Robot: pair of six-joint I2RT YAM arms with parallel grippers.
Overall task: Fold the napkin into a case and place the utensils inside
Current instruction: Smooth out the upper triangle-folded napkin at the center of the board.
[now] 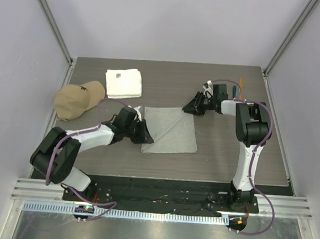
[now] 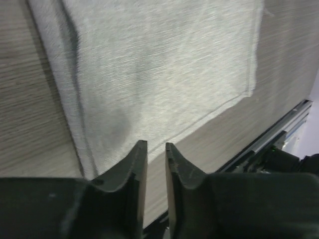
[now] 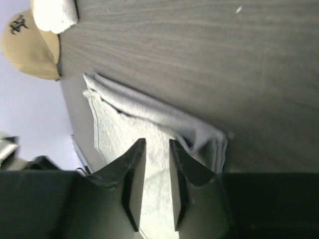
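1. While I'm looking down from the top camera: the napkin lies in layers mid-table, not yet a narrow case. My left gripper sits at its 8 o'clock edge and my right gripper at its 1 o'clock corner. I'd guess that's because a floppy cloth needs handling from both sides. The utensils wait out at 1 o'clock on the table, probably parked there so they don't get in the way of folding. I can only make out an orange one and a teal one. A tan cap and a white towel sit at 10-11 o'clock and aren't part of this.
2. Left wrist cam: my fingertips are parted by a thin slit with nothing pinched in it. The napkin's corner lies just past them at 9 o'clock.
3. Right wrist cam: same deal, my fingertips are slightly apart and hanging over the stacked folds. I don't see any cloth caught between them.
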